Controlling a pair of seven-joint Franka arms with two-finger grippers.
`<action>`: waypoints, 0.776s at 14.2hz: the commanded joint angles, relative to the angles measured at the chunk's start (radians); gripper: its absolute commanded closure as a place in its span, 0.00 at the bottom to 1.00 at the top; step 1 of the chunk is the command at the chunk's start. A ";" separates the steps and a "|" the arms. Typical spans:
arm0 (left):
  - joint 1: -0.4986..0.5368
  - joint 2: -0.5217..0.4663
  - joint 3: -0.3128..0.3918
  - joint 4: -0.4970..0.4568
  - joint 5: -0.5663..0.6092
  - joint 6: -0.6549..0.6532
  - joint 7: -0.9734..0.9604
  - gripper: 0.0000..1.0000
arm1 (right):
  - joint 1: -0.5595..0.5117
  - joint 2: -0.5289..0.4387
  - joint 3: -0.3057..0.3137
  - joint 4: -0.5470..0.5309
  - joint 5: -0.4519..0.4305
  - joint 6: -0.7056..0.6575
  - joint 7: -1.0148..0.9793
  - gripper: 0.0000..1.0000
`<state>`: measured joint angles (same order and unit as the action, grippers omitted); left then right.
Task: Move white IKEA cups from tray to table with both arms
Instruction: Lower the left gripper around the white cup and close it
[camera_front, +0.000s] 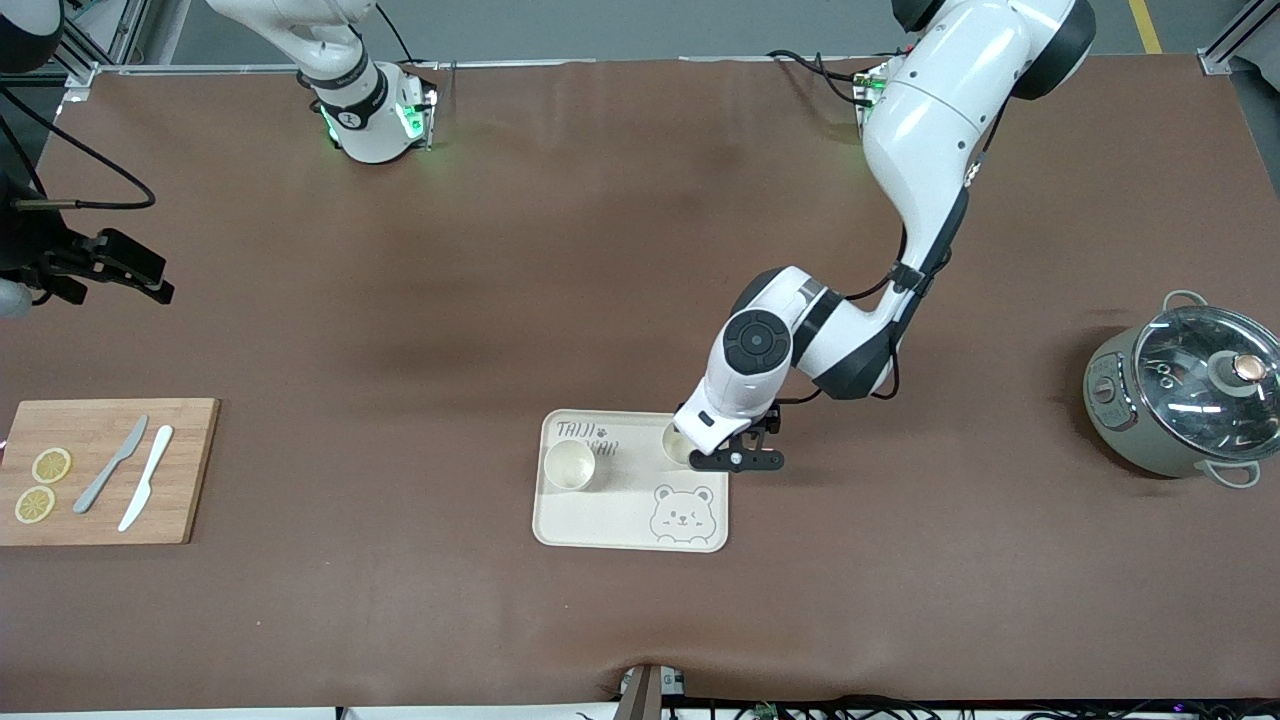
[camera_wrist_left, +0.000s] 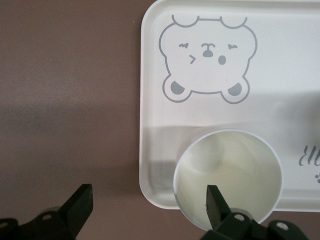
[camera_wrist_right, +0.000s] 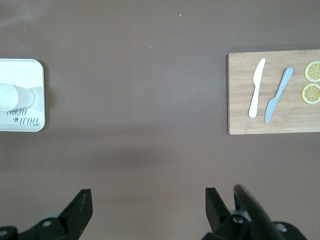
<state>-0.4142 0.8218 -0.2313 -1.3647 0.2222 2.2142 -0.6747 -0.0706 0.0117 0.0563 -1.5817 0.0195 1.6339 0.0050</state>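
With its jaws spread wide and gripping nothing, the left gripper (camera_front: 712, 452) hangs low over a corner of the bear tray (camera_front: 610, 520), one finger (camera_wrist_left: 216, 207) inside the rim of a white cup (camera_wrist_left: 227, 175) and the other outside it, over bare brown table (camera_front: 600, 250). That cup (camera_front: 677, 443) stands upright on the tray beside a second white cup (camera_front: 569, 465), which sits toward the right arm's end w/ the printed bear nearer the front camera. Right gripper (camera_front: 125, 270) waits, also wide open & empty, up over the table near a wooden cutting board (camera_front: 100, 470) w/ two knives (camera_front: 130, 478) and two lemon slices (camera_front: 43, 485); a lidded pot (camera_front: 1185, 400) sits at the left arm's end.
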 joint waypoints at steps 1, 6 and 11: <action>-0.012 0.020 0.009 0.022 0.029 0.025 -0.005 0.00 | -0.014 0.007 0.005 0.008 0.007 -0.002 -0.017 0.00; -0.020 0.049 0.018 0.025 0.029 0.104 -0.008 0.00 | -0.012 0.007 0.007 0.009 0.007 -0.002 -0.016 0.00; -0.044 0.066 0.043 0.025 0.029 0.137 -0.009 0.00 | -0.012 0.007 0.007 0.009 0.007 -0.002 -0.016 0.00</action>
<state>-0.4335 0.8725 -0.2097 -1.3643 0.2229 2.3400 -0.6735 -0.0706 0.0124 0.0561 -1.5819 0.0196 1.6340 0.0048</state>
